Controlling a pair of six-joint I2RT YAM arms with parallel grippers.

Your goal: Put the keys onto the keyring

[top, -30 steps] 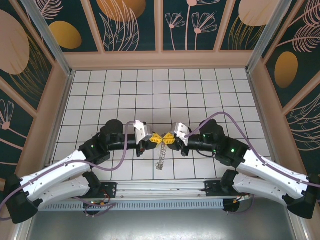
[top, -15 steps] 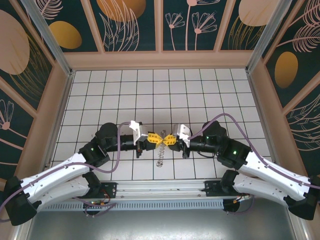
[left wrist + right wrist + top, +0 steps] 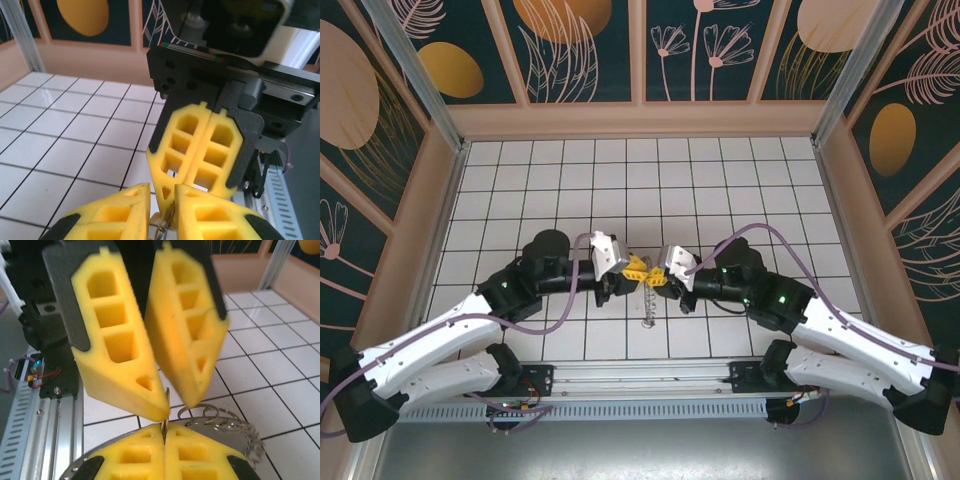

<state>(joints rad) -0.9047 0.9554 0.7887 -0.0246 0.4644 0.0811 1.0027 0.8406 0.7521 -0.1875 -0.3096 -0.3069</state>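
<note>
Pincers meet tip to tip over the near middle of the worktop, my left pincer [image 3: 640, 270] reaching in from the left and my right pincer [image 3: 653, 279] from the right. Dark painted walls [image 3: 570, 50] with tan framing close off the far side and both flanks, and the white tiled worktop [image 3: 720, 180] lies beneath.

My right pincer is clenched, pads flush, with a thin metal edge nipped between them. I judge that edge to be the rim of the keyring [image 3: 646, 303], which hangs from that grip with its silvery loops [image 3: 220, 416] trailing toward the near edge.

My left pincer is released a little, and a narrow gap shows between its fingertips [image 3: 135, 390]. A brass-coloured sliver [image 3: 166, 395] stands on edge in that gap, its long axis running from my right pads straight into the left tips. Whether it is one of the keys or more of the ring, I cannot tell.

As I judge it, the coming move turns on that shared line: the right arm has the hold, the left is free to work along it.
</note>
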